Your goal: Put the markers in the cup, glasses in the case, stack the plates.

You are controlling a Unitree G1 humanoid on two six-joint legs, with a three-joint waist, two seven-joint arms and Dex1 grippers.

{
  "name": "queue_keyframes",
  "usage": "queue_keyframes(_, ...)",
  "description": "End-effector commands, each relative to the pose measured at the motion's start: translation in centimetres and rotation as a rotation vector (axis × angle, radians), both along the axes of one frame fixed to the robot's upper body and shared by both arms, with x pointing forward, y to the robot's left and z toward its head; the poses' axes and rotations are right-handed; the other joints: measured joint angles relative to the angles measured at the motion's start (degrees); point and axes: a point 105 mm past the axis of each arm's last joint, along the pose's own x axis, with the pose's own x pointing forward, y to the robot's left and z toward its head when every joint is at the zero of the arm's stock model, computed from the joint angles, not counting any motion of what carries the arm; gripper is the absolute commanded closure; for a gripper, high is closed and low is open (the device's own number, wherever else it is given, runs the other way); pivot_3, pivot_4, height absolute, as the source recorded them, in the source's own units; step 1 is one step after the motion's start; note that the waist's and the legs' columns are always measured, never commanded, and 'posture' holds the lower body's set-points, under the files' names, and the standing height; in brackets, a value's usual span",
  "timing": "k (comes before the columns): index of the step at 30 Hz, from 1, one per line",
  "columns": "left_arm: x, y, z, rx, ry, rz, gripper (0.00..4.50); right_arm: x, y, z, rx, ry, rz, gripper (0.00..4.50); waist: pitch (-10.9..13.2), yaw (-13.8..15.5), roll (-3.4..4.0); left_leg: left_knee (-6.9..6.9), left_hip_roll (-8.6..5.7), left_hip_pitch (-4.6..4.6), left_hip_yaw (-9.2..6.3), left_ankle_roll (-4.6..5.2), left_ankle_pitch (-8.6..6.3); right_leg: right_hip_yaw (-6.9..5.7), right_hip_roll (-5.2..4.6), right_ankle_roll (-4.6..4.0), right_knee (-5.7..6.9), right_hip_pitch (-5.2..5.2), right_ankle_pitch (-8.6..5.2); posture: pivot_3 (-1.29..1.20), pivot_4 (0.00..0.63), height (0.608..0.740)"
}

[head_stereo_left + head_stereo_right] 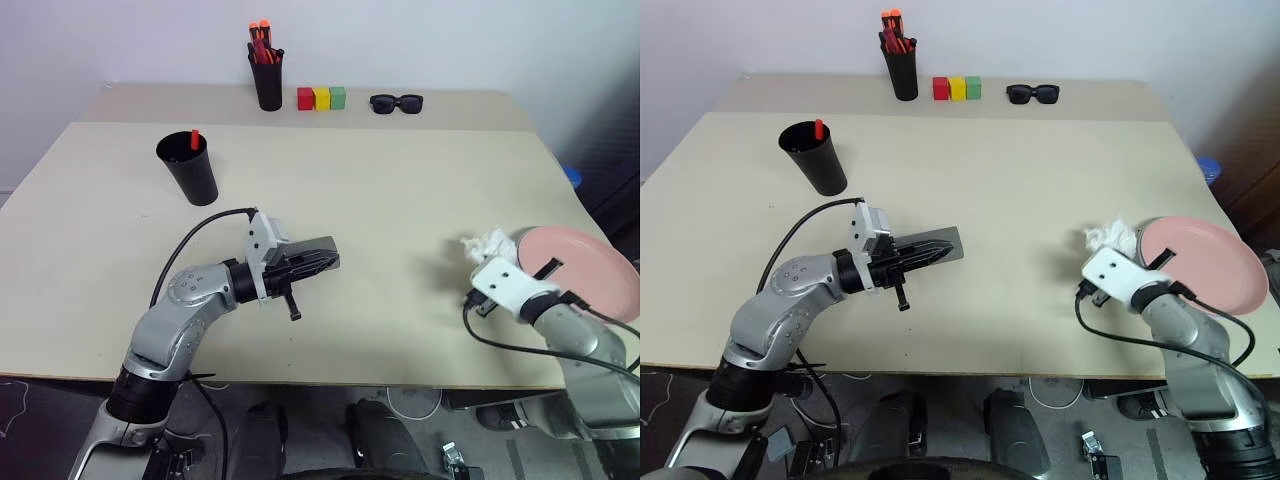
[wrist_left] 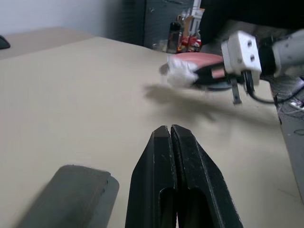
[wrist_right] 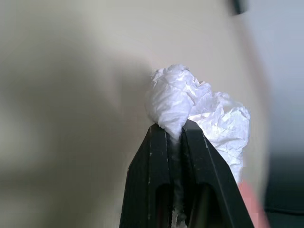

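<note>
A smooth, matt beige table (image 1: 400, 230) holds a crumpled white paper wad (image 3: 199, 109). The pink plate (image 1: 1210, 262) looks smooth; the grey case (image 2: 71, 194) matt, fabric-like.

You've got a beige table (image 1: 400, 220) against a plain white wall (image 1: 450, 40), dark grey floor (image 1: 300, 430) below its near edge, even light.

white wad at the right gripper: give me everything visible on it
The crumpled white tissue looks like thin, creased paper or film, bunched into an irregular ball. The right gripper is shut on a fold at its near edge. It sits by the rim of the pink plate, near the table's right edge. Whether it rests on the table or hangs lifted is unclear.
</note>
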Motion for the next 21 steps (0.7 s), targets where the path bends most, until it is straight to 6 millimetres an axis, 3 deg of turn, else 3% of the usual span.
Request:
queue_keyframes(1, 0.1, -0.4, 0.7, -0.017, -0.035, -0.02, 4.49, -0.4, -3.7, 2.9, -0.087, -0.078, -0.15, 4.46, 0.0, 0.2, 0.0, 0.0, 0.0, 0.0, 0.0, 0.0, 0.0, 0.0, 0.0, 0.0, 0.0, 0.0, 0.0, 0.0, 0.15, 0.725)
queue_keyframes(3, 0.2, -0.7, 0.8, -0.021, -0.037, -0.025, 4.49, -1.0, -5.9, 2.4, -0.106, -0.037, -0.238, 4.46, 0.0, 0.3, -0.01, 0.0, 0.0, 0.0, 0.0, 0.01, 0.0, -0.01, 0.0, 0.0, -0.02, 0.01, 0.0, 0.0, 0.15, 0.725)
queue_keyframes(6, 0.3, -1.0, 1.0, -0.026, -0.042, -0.027, 4.49, -1.8, -7.4, 1.5, -0.075, 0.024, -0.295, 3.47, 0.0, 0.2, -0.01, 0.0, 0.0, 0.0, 0.0, 0.02, -0.01, -0.01, 0.0, -0.01, -0.03, 0.03, 0.0, 0.0, 0.15, 0.725)
queue_keyframes(9, 0.5, -0.8, 1.2, -0.032, -0.046, -0.014, 4.49, -1.8, -7.8, 1.8, -0.097, 0.014, -0.302, 1.97, 0.0, -0.3, 0.03, -0.01, 0.0, 0.05, 0.01, 0.02, -0.01, 0.02, 0.01, -0.01, -0.03, 0.03, 0.0, 0.0, 0.15, 0.725)
queue_keyframes(12, 1.0, 0.1, 1.7, -0.052, -0.054, 0.038, 4.49, -1.2, -6.6, 1.8, -0.087, 0.012, -0.248, 0.46, 0.0, -0.5, 0.04, -0.09, 0.0, 0.22, 0.03, 0.02, -0.01, 0.04, 0.02, 0.01, -0.02, 0.12, 0.0, 0.0, 0.15, 0.725)
queue_keyframes(16, 2.8, 3.1, 3.2, -0.133, -0.071, 0.219, 4.49, 0.3, -3.6, 3.1, 0.055, -0.059, -0.123, 0.46, 0.0, -0.9, -0.01, -0.11, 0.01, 0.28, 0.03, 0.02, -0.01, 0.04, 0.02, 0.01, -0.03, 0.19, 0.0, 0.0, 0.15, 0.725)
queue_keyframes(19, 4.3, 6.7, 3.6, -0.137, -0.113, 0.433, 4.49, 1.7, -1.0, 4.3, 0.208, -0.121, -0.013, 0.46, 0.0, -1.5, 0.0, -0.13, 0.02, 0.32, -0.02, 0.02, -0.01, 0.01, 0.04, 0.08, -0.02, 0.24, 0.04, 0.0, 0.15, 0.725)
queue_keyframes(21, 4.9, 10.1, 3.4, -0.102, -0.146, 0.612, 4.49, 2.5, 2.1, 4.8, 0.389, -0.109, 0.117, 0.46, 0.0, -1.6, -0.03, -0.17, 0.03, 0.32, -0.02, 0.02, -0.01, 0.01, 0.03, 0.16, -0.02, 0.25, 0.08, 0.0, 0.15, 0.725)
